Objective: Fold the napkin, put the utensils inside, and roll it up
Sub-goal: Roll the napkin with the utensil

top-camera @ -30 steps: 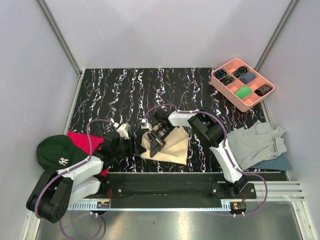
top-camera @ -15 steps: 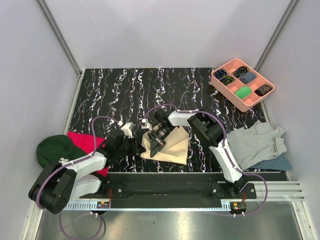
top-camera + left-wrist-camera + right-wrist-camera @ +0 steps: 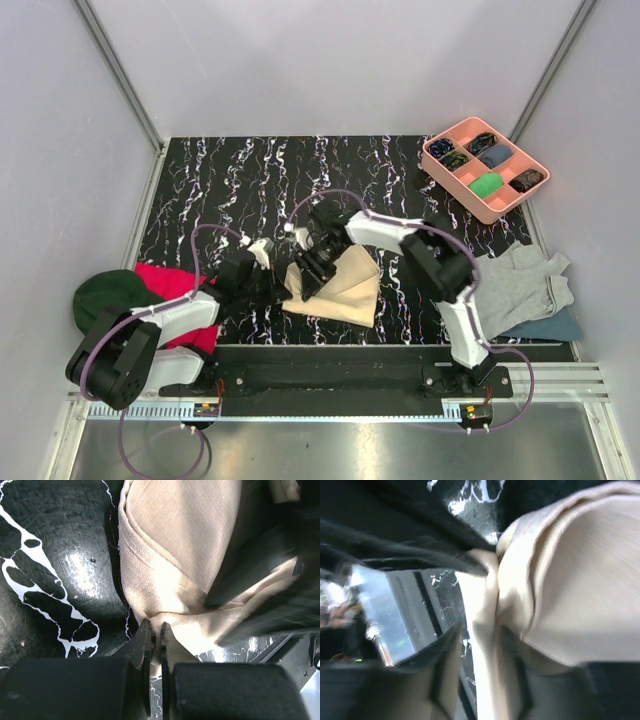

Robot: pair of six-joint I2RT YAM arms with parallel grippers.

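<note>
The left claw [image 3: 155,630] has reached in from beside the red cloth [image 3: 165,282] and is now pinched shut on the near corner of the napkin [image 3: 170,540]. My right claw [image 3: 480,645] has parted, with a napkin fold between its fingers. To its right lies a grey cloth [image 3: 510,285]. Far beyond, the pink tray [image 3: 455,186] holds dark bundles [image 3: 483,142] and a green one [image 3: 487,183].

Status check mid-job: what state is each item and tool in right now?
napkin, folded, left corner bunched.
left tool, shut on the napkin corner.
right tool, open, straddling a napkin fold.
utensils, not visible.
pink tray, compartments filled.
green cap, lying by the left arm.
grey cloth, crumpled.
</note>
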